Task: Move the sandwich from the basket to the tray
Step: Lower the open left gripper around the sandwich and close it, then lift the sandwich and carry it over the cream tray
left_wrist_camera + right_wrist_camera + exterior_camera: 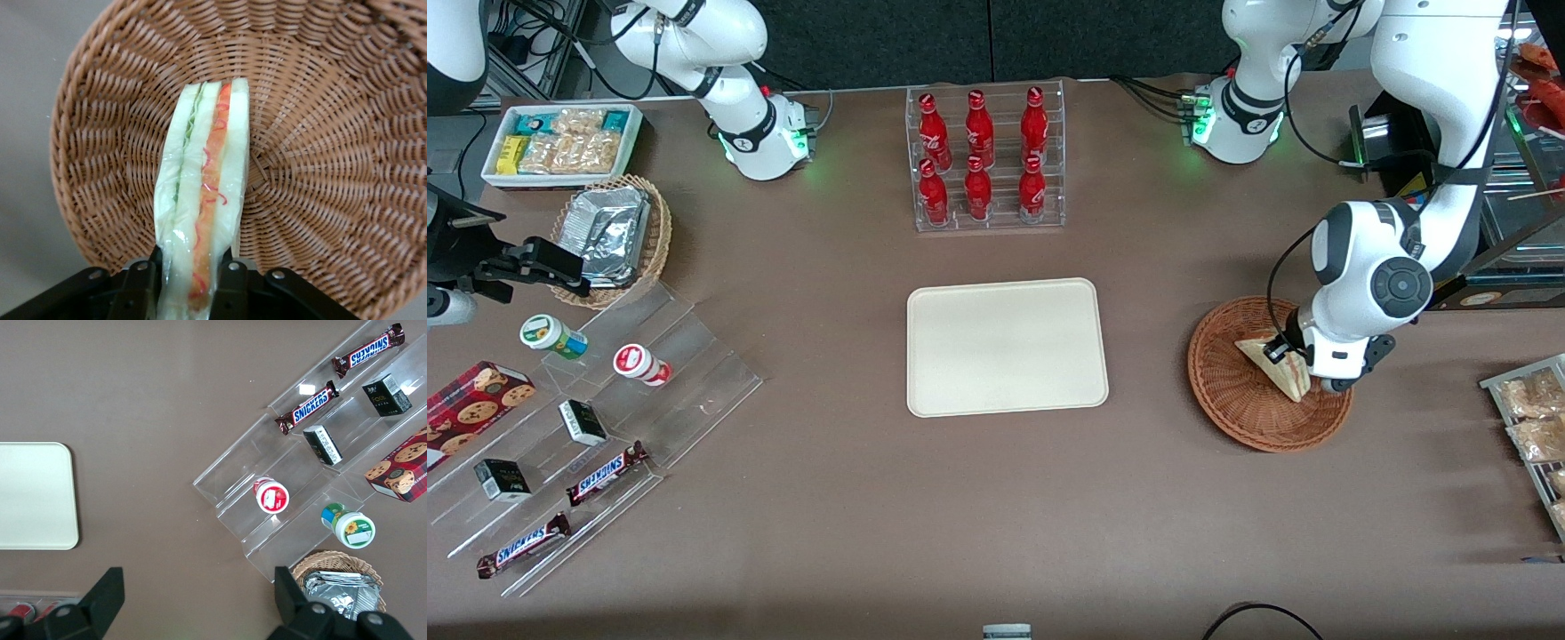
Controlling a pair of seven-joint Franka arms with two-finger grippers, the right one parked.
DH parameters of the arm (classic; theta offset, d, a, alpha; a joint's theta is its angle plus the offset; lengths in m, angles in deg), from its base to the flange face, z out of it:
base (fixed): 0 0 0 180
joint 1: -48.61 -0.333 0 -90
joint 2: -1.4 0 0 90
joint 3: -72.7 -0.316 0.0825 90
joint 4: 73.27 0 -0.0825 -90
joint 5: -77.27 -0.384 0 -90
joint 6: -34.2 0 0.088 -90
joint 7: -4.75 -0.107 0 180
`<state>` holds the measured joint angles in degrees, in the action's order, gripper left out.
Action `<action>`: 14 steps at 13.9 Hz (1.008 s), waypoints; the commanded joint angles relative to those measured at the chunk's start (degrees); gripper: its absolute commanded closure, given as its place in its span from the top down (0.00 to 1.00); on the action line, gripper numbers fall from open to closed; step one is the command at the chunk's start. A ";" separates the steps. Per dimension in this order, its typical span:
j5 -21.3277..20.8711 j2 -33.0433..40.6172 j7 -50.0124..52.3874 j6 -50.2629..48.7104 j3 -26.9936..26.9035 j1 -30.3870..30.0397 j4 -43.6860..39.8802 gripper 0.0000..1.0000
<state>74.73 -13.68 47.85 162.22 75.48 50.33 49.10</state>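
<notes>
Table (854, 498): brown, with our cream tray (1007, 347) at centre.
Basket (1227, 391): at the tray's 3 o'clock.
Gripper (190, 283): we see it clenched on the sandwich (203, 200) in the basket.

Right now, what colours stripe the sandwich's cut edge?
Red-orange and green between pale bread on the sandwich, clearest in the left wrist view.

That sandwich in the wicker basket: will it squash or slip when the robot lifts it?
The sandwich is probably soft: the gripper pinches pale bread, so hard squeezing may dent it. Its glossy clear wrap looks slippery. Held by one end over the basket, the wedge might sag.
</notes>
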 commanded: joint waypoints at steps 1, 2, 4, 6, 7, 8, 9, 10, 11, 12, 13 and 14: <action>-2.55 1.46 -3.96 -11.08 0.20 1.09 -7.37 0.00; -2.65 1.46 -5.46 -14.78 0.21 2.40 -10.19 0.00; -2.65 1.29 -6.44 -20.16 0.21 6.52 -15.38 0.00; -2.47 1.28 -6.01 -22.46 0.29 11.70 -17.77 0.00; -2.38 1.37 -5.74 -22.82 0.29 14.86 -18.21 0.00; -2.12 1.37 -5.65 -22.73 0.29 17.85 -18.39 0.00; -1.86 1.28 -5.57 -22.56 0.29 20.66 -18.82 0.00; -1.77 0.94 -5.39 -22.56 0.38 23.13 -19.96 0.00; -1.77 0.06 -5.30 -22.56 0.29 25.94 -21.36 0.00; -1.68 -1.08 -5.39 -22.12 0.29 28.05 -22.60 0.00; -1.16 -2.92 -5.22 -22.12 0.38 29.55 -24.44 0.00; -0.02 -5.11 -4.52 -22.29 0.29 31.31 -27.24 0.00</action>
<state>73.55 -13.96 42.79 141.09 76.79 78.73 28.07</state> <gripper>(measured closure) 0.846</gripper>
